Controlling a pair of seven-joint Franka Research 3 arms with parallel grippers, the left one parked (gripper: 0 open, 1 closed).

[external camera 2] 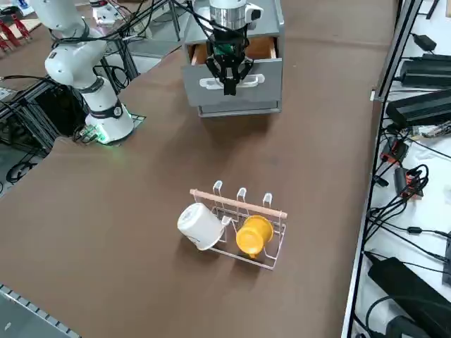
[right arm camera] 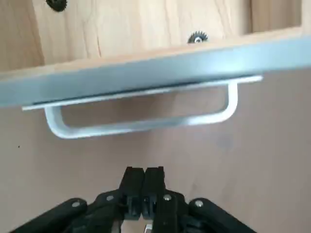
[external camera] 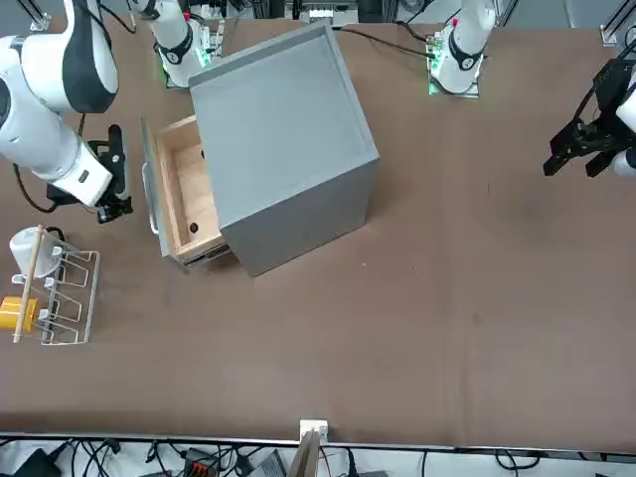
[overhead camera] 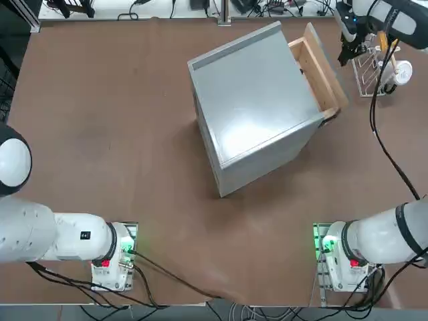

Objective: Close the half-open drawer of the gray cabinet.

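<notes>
Inside, drawer with two small dark gear-like pieces; closed right hand [right arm camera: 144,175] outside

White rounded right arm [external camera 2: 70,49], black hand [right arm camera: 144,183], black cables

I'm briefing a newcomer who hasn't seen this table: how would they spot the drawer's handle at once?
Find the gray cabinet, the biggest thing on the table. The drawer sticks half out of one side. The handle is the silvery U-shaped bar on its gray front panel, facing the shut right tool.
</notes>
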